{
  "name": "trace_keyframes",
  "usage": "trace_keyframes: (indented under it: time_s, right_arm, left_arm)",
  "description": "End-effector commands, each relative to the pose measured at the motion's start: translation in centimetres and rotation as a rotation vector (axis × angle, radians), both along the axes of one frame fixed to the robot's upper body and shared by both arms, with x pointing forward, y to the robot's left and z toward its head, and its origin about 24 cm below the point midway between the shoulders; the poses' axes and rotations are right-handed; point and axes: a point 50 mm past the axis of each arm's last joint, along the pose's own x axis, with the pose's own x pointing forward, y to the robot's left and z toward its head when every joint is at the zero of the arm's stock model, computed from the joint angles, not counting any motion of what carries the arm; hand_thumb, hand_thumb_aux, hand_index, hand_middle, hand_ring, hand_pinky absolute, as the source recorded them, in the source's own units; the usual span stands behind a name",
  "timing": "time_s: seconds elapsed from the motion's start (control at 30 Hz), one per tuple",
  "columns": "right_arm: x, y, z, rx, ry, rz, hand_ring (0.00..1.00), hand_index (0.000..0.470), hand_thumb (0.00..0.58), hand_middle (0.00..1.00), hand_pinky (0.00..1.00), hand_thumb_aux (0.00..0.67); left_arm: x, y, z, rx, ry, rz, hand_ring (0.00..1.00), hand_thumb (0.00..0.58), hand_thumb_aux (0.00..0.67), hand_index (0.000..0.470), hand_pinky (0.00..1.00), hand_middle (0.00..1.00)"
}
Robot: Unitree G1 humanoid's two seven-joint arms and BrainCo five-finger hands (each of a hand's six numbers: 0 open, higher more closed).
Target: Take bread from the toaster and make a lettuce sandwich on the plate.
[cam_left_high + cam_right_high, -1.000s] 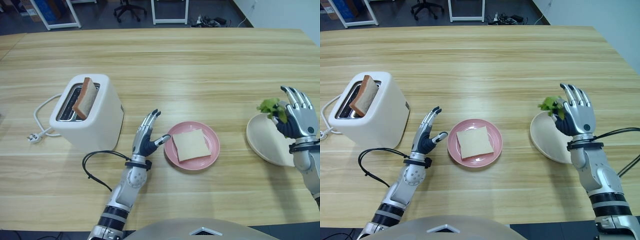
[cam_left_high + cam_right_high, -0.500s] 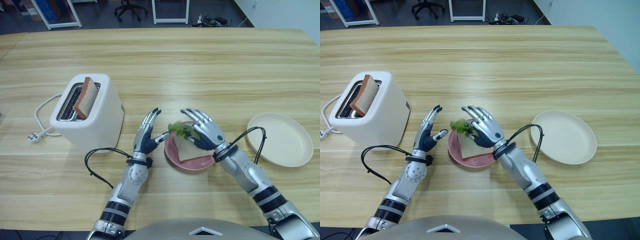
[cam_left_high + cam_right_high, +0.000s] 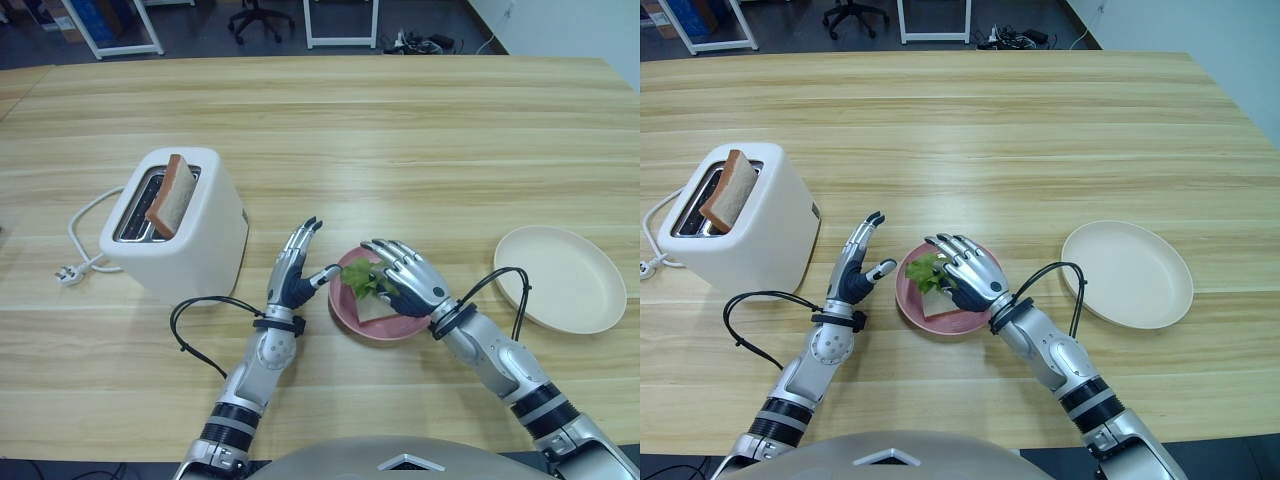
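The right robot hand (image 3: 405,280) hangs palm down over the pink plate (image 3: 345,318). Its fingers are curled loosely round a tuft of lettuce (image 3: 362,280). The lettuce sits right above the left part of the bread slice (image 3: 380,311) lying flat on that plate, so to my eye the drop is straight down, with hardly any sideways travel needed. I can't make out whether the leaves already touch the bread.

The left robot hand (image 3: 295,270) stands upright just beside the plate's left rim, fingers spread and holding nothing. It is much the nearer hand to the toaster (image 3: 205,240), which is off to its left and a little farther back. A second slice (image 3: 170,195) leans out of the toaster's slot, with its long edge running near to far along the slot. I'd judge that slice is the left hand's to fetch.

Well to the right lies a cream plate (image 3: 560,280). A white cord and plug (image 3: 70,272) trail left of the toaster. The surface (image 3: 400,140) is pale wood planking. Beyond its far edge are an office chair (image 3: 258,15) and some frame legs on a dark floor.
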Motion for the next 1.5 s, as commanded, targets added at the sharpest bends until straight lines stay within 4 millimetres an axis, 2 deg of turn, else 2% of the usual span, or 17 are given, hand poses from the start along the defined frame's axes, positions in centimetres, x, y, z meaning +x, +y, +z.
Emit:
trace_keyframes:
  time_s: [0.03,0.4,0.43,0.47,0.5,0.53,0.57,0.77,0.83,0.93,1.0,1.07,1.13,1.23,1.37,1.5]
  right_arm:
    - [-0.4,-0.5,0.1,-0.052,-0.001,0.003,0.0,0.47,0.58,0.0,0.0,0.67]
    - [-1.5,-2.0,-0.5,-0.168,0.038,-0.003,0.0,0.47,0.58,0.0,0.0,0.67]
    - [-1.5,-2.1,-0.6,-0.176,0.044,-0.002,0.0,0.429,0.576,0.0,0.0,0.612]
    - [-1.6,-2.1,-0.8,-0.186,0.053,-0.001,0.0,0.3,0.505,0.0,0.0,0.428]
    - [-1.6,-2.0,-0.9,-0.192,0.06,0.0,0.0,0.245,0.447,0.0,0.0,0.349]
    - [-1.7,-2.0,-1.1,-0.197,0.065,0.001,0.0,0.146,0.304,0.0,0.0,0.208]
    - [-1.8,-2.0,-1.1,-0.199,0.069,0.0,0.0,0.0,0.0,0.0,0.0,0.0]
    - [-1.7,-2.4,0.1,-0.129,0.067,-0.027,0.0,0.0,0.0,0.0,0.0,0.0]
    - [-1.5,-3.0,1.4,-0.065,0.048,-0.048,0.0,0.0,0.0,0.0,0.0,0.0]
    - [-1.1,-4.3,4.9,0.148,0.006,-0.093,0.0,0.0,0.0,0.0,0.0,0.0]
    - [-0.7,-5.3,7.0,0.364,-0.009,-0.129,0.0,0.0,0.0,0.0,0.0,0.0]
    - [-0.3,-6.2,8.0,0.579,0.005,-0.17,0.0,0.0,0.0,0.0,0.0,0.0]
    - [0.0,-6.8,7.7,0.712,0.041,-0.218,0.0,0.0,0.0,0.0,0.0,0.0]
    - [0.0,-6.9,6.6,0.804,0.101,-0.254,0.0,0.0,0.0,0.0,0.0,0.0]
    - [-0.1,-7.0,5.8,0.833,0.13,-0.274,0.0,0.0,0.0,0.0,0.0,0.0]
    - [-0.1,-7.0,5.6,0.832,0.138,-0.278,0.0,0.0,0.0,0.0,0.0,0.0]
  left_arm:
    - [-0.1,0.4,-0.1,0.002,0.009,0.01,0.0,0.0,0.0,0.0,0.0,0.0]
    - [-0.2,0.7,-0.2,0.009,0.017,0.014,0.0,0.0,0.0,0.0,0.0,0.0]
    - [-0.2,0.7,-0.3,0.01,0.017,0.014,0.0,0.0,0.0,0.0,0.0,0.0]
    - [-0.2,0.7,-0.2,0.01,0.017,0.013,0.0,0.0,0.0,0.0,0.0,0.0]
    - [-0.1,0.7,-0.2,0.011,0.017,0.011,0.0,0.0,0.0,0.0,0.0,0.0]
    - [-0.1,0.7,-0.2,0.012,0.017,0.01,0.0,0.0,0.0,0.0,0.0,0.0]
    - [-0.1,0.7,-0.2,0.013,0.016,0.009,0.0,0.0,0.0,0.0,0.0,0.0]
    - [-0.2,1.0,-0.1,0.019,0.011,0.012,0.0,0.0,0.0,0.0,0.0,0.0]
    - [-0.2,1.1,0.2,0.02,0.0,0.01,0.0,0.0,0.0,0.0,0.0,0.0]
    - [-0.5,1.3,1.8,0.01,-0.075,0.008,0.0,0.0,0.0,0.0,0.0,0.0]
    - [-1.1,1.9,4.9,0.026,-0.233,0.028,0.0,0.0,0.0,0.0,0.0,0.0]
    - [-2.1,3.1,9.0,0.086,-0.443,0.082,0.0,0.0,0.0,0.0,0.0,0.0]
    - [-3.1,5.0,12.6,0.226,-0.61,0.178,0.0,0.0,0.0,0.0,0.0,0.0]
    - [-3.6,8.6,15.1,0.473,-0.646,0.365,0.0,0.0,0.0,0.0,0.0,0.0]
    - [-3.2,12.9,14.8,0.627,-0.48,0.594,0.0,0.0,0.0,0.0,0.0,0.0]
    - [-2.1,14.9,12.4,0.654,-0.252,0.678,0.0,0.0,0.0,0.0,0.0,0.0]
